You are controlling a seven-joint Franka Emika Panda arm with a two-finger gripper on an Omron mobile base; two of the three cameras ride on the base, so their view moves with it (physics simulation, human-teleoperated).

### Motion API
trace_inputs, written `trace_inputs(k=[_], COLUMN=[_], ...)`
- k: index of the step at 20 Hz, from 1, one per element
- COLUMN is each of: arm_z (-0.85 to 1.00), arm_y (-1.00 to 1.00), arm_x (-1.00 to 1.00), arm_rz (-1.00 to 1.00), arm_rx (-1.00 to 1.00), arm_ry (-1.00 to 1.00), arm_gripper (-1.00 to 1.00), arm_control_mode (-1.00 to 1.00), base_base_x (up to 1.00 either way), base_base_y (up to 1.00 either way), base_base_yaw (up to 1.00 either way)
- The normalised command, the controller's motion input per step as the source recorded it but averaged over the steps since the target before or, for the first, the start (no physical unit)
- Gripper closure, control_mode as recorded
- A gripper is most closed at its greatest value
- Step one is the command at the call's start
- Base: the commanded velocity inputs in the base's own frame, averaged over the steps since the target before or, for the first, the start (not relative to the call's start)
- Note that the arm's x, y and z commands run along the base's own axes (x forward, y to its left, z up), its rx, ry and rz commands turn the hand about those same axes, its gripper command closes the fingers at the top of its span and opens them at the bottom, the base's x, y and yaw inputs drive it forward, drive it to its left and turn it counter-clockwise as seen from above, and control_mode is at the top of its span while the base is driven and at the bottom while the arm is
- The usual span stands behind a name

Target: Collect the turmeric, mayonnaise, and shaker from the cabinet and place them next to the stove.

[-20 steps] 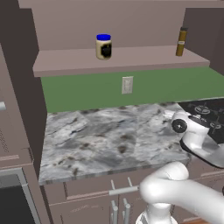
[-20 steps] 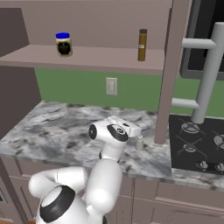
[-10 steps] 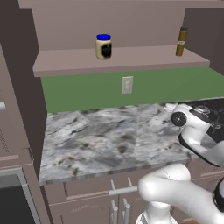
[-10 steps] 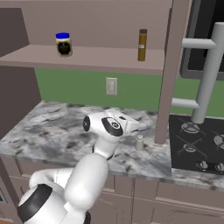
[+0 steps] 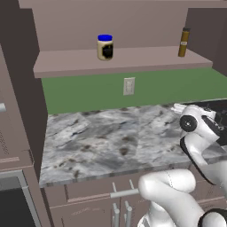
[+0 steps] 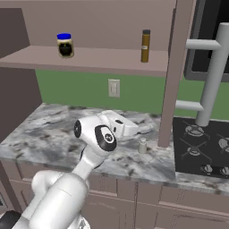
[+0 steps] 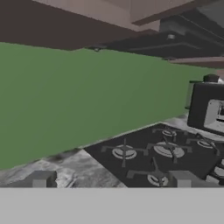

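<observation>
The cabinet [image 6: 89, 60] spans the wall above the marbled tabletop [image 5: 111, 142], its long mauve-brown shelf board carrying two of the three items. The stove [image 6: 201, 147], flat black with grey ringed burners, sits on the tabletop just past the cabinet's end post. On the cabinet shelf the mayonnaise [image 5: 105, 47] stands upright toward the middle, a squat cream jar with a bright blue lid and a dark label patch. The turmeric [image 6: 145, 45], a tall slim amber bottle with a dark cap, stands upright near the shelf's stove-side end. The shaker [image 6: 142, 146], small, pale and round-topped, is already down on the tabletop below the cabinet, just beside the stove's edge.

The end effector [image 7: 111, 179] hangs low over the tabletop near the shaker, facing the stove; its small fingertips sit well apart with nothing between them.

My judgement: the next fetch should be the turmeric, since it is nearest. Raise the arm clear of the shelf edge first, approach level from the front, and grip mid-body, because a tall narrow bottle tips easily.
</observation>
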Motion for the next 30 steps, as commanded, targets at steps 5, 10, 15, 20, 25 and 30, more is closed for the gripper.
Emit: trace_inputs(k=[5,10,15,20,25,30], arm_z=[0.81,0.87,0.83,0.77,0.58,0.25], arm_y=[0.03,0.06,0.17,0.17,0.13,0.02], arm_x=[-0.42,-0.34,-0.35,-0.35,-0.21,0.00], arm_rz=[0.03,0.01,0.00,0.00,0.01,0.06], arm_rx=[0.00,0.00,0.00,0.00,0.00,0.00], arm_ry=[-0.03,-0.01,0.00,0.00,0.00,0.00], arm_gripper=[-1.00,-1.00,-1.00,-1.00,-1.00,-1.00], arm_control_mode=[-1.00,-1.00,-1.00,-1.00,-1.00,-1.00], base_base_x=[0.00,0.00,0.00,0.00,0.00,0.00], base_base_y=[0.00,0.00,0.00,0.00,0.00,0.00], base_base_yaw=[0.00,0.00,0.00,0.00,0.00,0.00])
